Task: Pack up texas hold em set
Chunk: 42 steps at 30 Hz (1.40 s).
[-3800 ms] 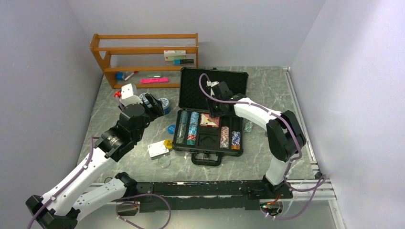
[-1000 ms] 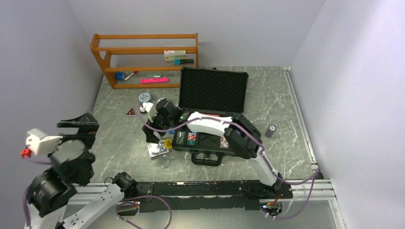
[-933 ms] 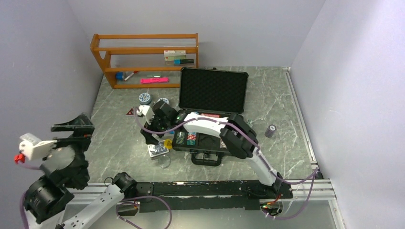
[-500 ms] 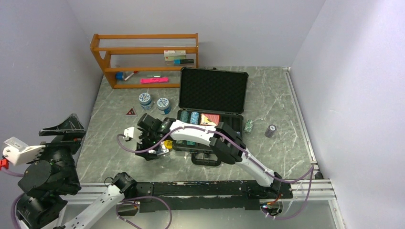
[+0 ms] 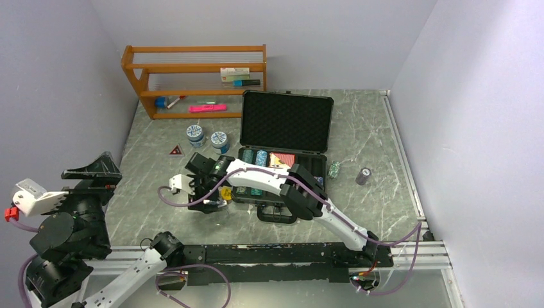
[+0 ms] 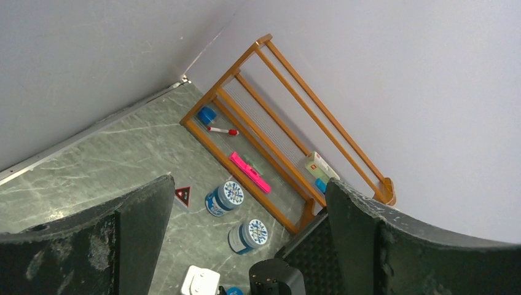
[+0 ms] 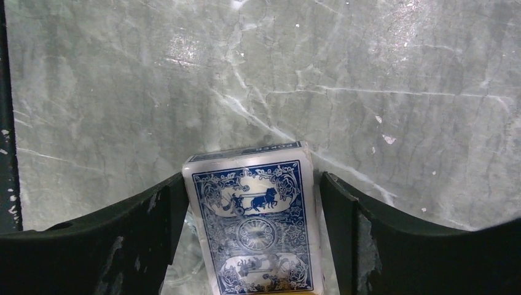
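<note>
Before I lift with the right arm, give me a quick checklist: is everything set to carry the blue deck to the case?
1. Blue deck between the right gripper fingers: ok, centred.
2. Firm grip on the deck: cannot tell. The fingers sit at both long edges, but are still closing.
3. Case open: ok, lid stands up.
4. Free slot for the deck: cannot tell. The right arm covers part of the case.
5. Left gripper out of the path: ok. It is open, empty and raised far left of the case.
</note>
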### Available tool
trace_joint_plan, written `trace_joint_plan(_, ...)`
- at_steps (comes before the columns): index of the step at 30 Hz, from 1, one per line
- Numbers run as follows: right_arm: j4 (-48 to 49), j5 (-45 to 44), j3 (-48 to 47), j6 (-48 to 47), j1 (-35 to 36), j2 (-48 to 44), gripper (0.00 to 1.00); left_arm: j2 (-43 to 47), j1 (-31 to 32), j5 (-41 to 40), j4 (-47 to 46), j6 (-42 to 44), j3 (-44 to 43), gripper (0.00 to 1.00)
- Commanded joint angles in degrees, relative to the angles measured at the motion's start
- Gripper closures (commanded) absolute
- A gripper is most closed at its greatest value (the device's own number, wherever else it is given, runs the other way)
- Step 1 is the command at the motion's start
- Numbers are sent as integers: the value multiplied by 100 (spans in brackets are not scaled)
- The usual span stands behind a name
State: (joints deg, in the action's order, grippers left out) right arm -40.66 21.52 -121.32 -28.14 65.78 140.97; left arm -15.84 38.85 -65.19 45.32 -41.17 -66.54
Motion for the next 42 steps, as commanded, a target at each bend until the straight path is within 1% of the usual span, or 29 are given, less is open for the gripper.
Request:
trace_joint_plan(1,-53,-259,91,-94,14,75,22,-11,45,79,118,-57,-8,3)
trace_joint_plan(3,-13,-271,131,-48,28,23,30,-35,52,82,101,-86,18,3)
trace_joint_plan(5,242,-372,324,13,43,-112,36,-48,68,79,91,-114,35,3)
trace_joint_plan(9,649,-610,730,18,124,-337,41,-83,95,106,113,-168,39,3)
trace_joint_plan(12,930,-769,862,59,158,-473,44,-111,104,126,143,-219,40,3)
trace_joint_plan(16,1700,-854,1141,150,155,-848,46,-144,101,149,169,-251,22,3)
trace_joint_plan(20,2487,-512,1310,379,155,-1194,47,-174,106,85,286,-346,-34,3)
trace_joint_plan(27,3343,-462,1688,621,155,-1641,48,-122,114,35,453,-371,-138,3)
trace_joint_plan(29,3596,-551,1941,722,155,-1859,48,-96,113,11,452,-363,-146,3)
trace_joint_plan(33,4309,-594,2762,874,155,-2506,48,-45,117,-6,402,-325,-84,3)
trace_joint_plan(36,4461,-741,3198,813,146,-3044,48,-33,118,-40,364,-258,-60,3)
trace_joint_plan(42,4164,-1102,4168,792,-5,-4040,47,21,149,-281,387,-213,15,3)
